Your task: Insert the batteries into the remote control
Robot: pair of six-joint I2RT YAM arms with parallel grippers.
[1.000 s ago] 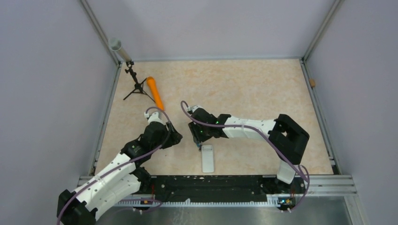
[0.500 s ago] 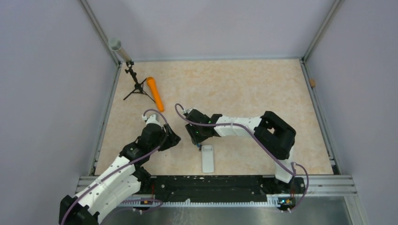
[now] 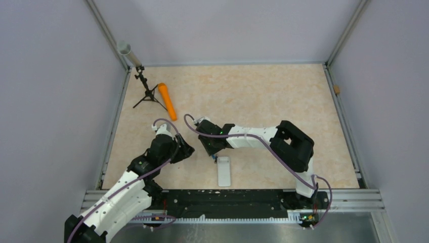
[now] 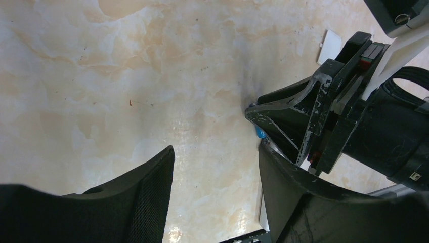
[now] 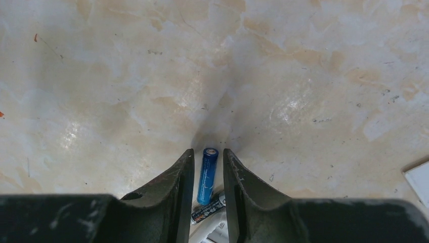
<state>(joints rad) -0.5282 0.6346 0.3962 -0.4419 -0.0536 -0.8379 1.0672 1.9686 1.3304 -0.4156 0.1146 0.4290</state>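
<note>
The white remote control (image 3: 224,171) lies back up near the table's front edge. My right gripper (image 3: 213,154) is low at its far end. In the right wrist view its fingers (image 5: 208,157) straddle the blue battery (image 5: 208,174), which lies on the table with a thin gap on each side. The dark battery (image 5: 208,207) lies slanted in front of it, against the remote's end (image 5: 210,230). My left gripper (image 4: 217,167) is open and empty just left of the right gripper's fingers (image 4: 283,116), and the blue battery's tip (image 4: 260,132) shows between them.
An orange cylinder (image 3: 167,100) and a small black tripod (image 3: 146,91) stand at the back left, with a grey tube (image 3: 126,50) in the corner. A small white flat piece (image 5: 417,179) lies right of the right gripper. Metal rails edge the table.
My right gripper has slid a little to the left at the remote's far end as the arm folded inward. My left gripper has shifted slightly left.
</note>
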